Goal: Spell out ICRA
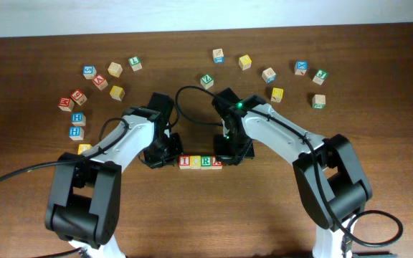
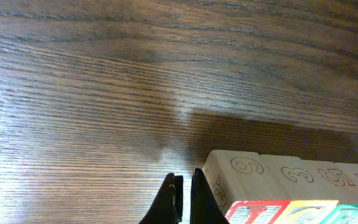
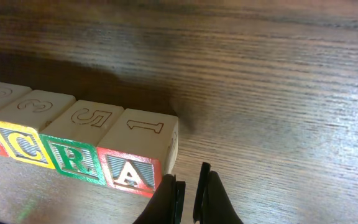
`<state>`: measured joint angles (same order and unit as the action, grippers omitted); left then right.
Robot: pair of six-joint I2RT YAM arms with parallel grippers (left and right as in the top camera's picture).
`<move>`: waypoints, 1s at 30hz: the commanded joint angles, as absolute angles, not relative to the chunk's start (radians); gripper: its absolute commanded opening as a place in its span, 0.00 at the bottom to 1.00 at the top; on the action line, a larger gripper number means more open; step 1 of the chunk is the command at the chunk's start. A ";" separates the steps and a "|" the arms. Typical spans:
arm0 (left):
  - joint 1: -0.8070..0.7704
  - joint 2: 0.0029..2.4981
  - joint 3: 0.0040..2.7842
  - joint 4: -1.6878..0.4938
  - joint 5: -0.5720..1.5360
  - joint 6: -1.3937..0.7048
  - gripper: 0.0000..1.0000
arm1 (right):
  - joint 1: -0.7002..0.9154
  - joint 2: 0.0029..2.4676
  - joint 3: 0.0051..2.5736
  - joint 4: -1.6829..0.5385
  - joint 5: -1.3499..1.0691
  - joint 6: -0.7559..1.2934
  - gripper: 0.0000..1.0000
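Row of four wooden letter cubes (image 1: 200, 161) between left gripper (image 1: 169, 158) and right gripper (image 1: 229, 155); loose wooden cubes (image 1: 116, 92) scattered behind row.

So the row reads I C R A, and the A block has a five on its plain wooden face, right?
No. The A block carries a 1 on its plain face; the 5 is on the R block, as the right wrist view shows.

Both arms reach from the bottom edge toward mid-frame, leaning in toward each other. The left gripper (image 1: 162, 152) and right gripper (image 1: 234, 149) hang low, pointing down, each with jaws shut.
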<state>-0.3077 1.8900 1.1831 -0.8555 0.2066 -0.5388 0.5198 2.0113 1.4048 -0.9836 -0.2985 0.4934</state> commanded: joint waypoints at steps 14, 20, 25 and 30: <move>-0.326 1.898 1.177 -0.860 0.222 -0.526 0.00 | 0.525 2.002 1.397 -0.983 -0.330 0.492 0.04; -0.325 1.898 1.177 -0.857 0.221 -0.526 0.02 | 0.525 2.002 1.397 -0.974 -0.329 0.491 0.04; -0.325 1.898 1.177 -0.867 0.221 -0.526 0.03 | 0.524 2.002 1.397 -0.967 -0.328 0.491 0.04; -0.324 1.898 1.177 -0.868 0.194 -0.526 0.06 | 0.524 2.002 1.397 -0.968 -0.303 0.491 0.05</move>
